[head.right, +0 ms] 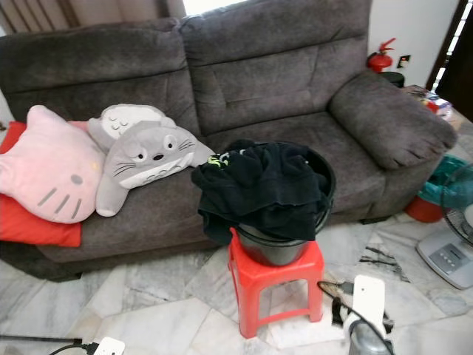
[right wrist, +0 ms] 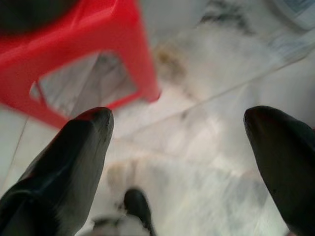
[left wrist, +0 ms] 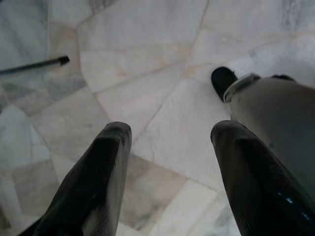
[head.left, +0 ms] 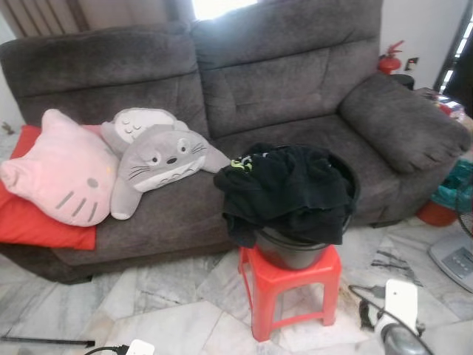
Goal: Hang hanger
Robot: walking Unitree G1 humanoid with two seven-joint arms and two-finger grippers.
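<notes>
Left eye view: a grey sofa [head.left: 295, 89] runs across the room on a marble floor [head.left: 170, 310]. On its seat lie a pink cat cushion [head.left: 63, 170], a red cushion [head.left: 29, 222] under it, and two grey plush toys [head.left: 159, 159] leaning on each other. In front of the sofa a red stool [head.left: 292, 285] carries a dark bucket [head.left: 292, 251] heaped with black clothes [head.left: 288, 188] that spill over its rim. A red fire extinguisher [head.left: 389, 59] stands behind the sofa's arm, and a fan base [head.left: 452, 259] sits at the far right. No hanger can be made out here.

Right eye view: the same scene, with part of the right arm [head.right: 366, 325] low at the bottom edge, right of the stool.

Left wrist view: the left gripper [left wrist: 167, 142] points down at the floor, its two black fingers [left wrist: 98, 182] spread wide with nothing between them. A thin dark rod [left wrist: 34, 65] lies on the tiles, and the robot's leg and foot [left wrist: 224, 81] show beside one finger.

Right wrist view: the right gripper [right wrist: 177, 132] also hangs toward the floor, jaws wide apart and empty, near a leg of the stool.
</notes>
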